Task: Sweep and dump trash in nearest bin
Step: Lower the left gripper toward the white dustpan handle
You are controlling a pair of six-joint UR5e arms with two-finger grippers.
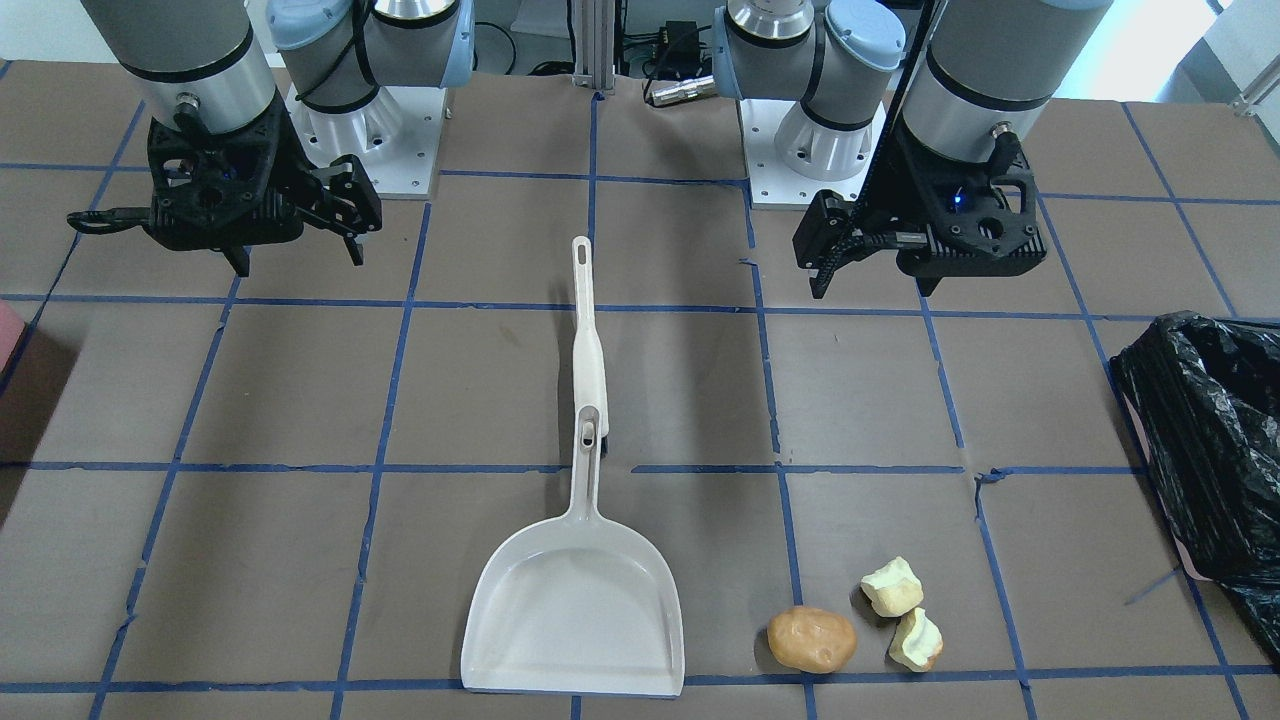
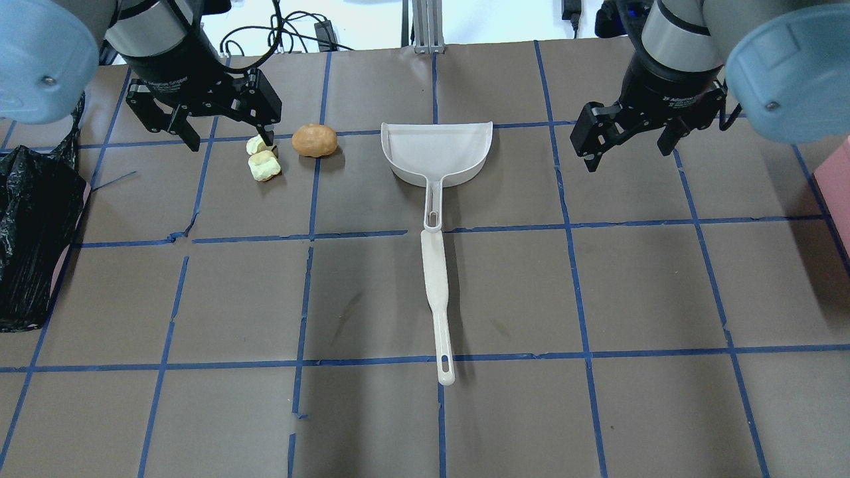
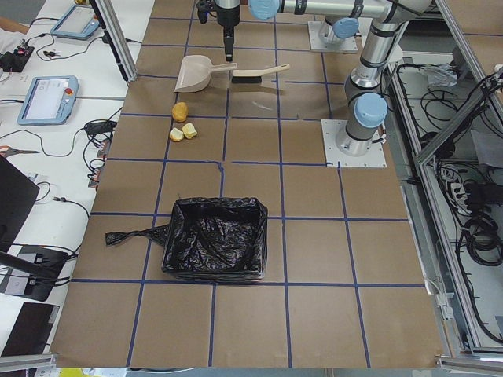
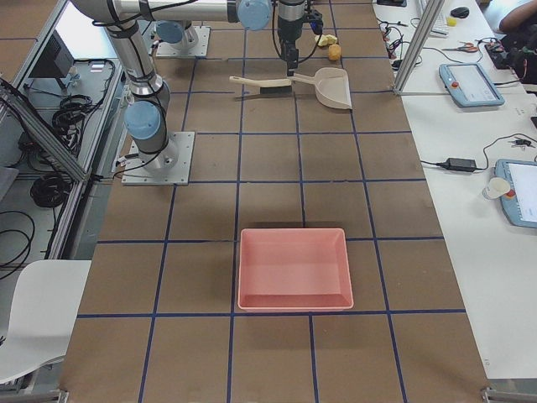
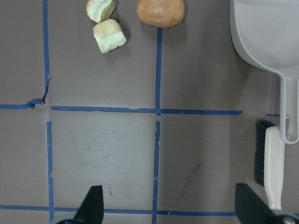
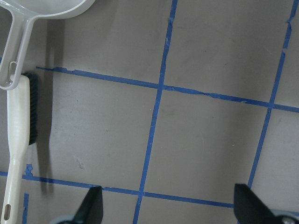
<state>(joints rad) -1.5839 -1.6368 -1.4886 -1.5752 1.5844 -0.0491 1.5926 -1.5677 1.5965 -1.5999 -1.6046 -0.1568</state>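
Note:
The trash lies together at the table's far side: an orange-brown potato-like lump (image 2: 315, 140) and two pale yellow-white chunks (image 2: 263, 166) (image 2: 256, 144). All three show in the left wrist view, with the potato lump (image 5: 160, 11) at the top. The bin (image 2: 32, 226), lined with a crinkled black bag, stands at the table's left end. My left gripper (image 2: 230, 138) hangs open and empty above the table, over the pale chunks in the overhead view. My right gripper (image 2: 627, 154) is open and empty, high above the table to the right of the dustpan.
A white dustpan (image 2: 437, 153) lies mid-table, mouth toward the far edge. A white brush (image 2: 438, 299) lies in line with its handle. A pink-red tray (image 4: 294, 269) sits at the table's right end. Blue tape lines grid the brown tabletop.

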